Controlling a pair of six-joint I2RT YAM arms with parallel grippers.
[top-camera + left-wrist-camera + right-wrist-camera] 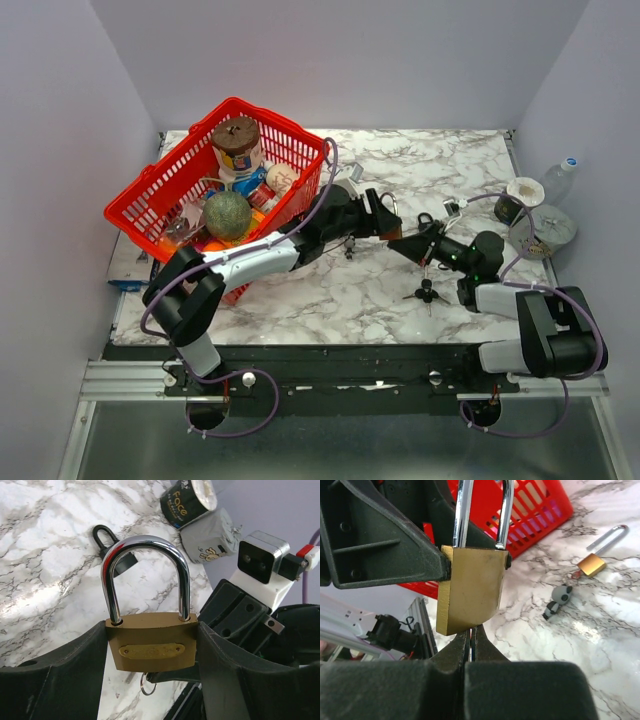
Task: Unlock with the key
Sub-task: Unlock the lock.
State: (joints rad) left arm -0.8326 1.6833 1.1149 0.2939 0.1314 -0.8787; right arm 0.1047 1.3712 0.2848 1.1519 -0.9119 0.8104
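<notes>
padlock point(150, 647) held above worktop point(360, 290) beside basket point(150, 200) | left jaws apart, clamping its brass body by both sides | right jaws closed at its base, probably pinching the key, hidden | 2nd padlock point(592, 562) lies on worktop

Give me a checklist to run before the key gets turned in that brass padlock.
1. The left end effector clamps the brass padlock, fingers on both sides: ok.
2. The shackle is seated at both legs, lock not yet open: ok.
3. The right end effector is shut directly under the padlock's base: ok.
4. The key is fully in the keyhole: cannot tell. It is hidden, and only a ring shows below the body.
5. The padlock is held clear of the red basket: ok.
</notes>
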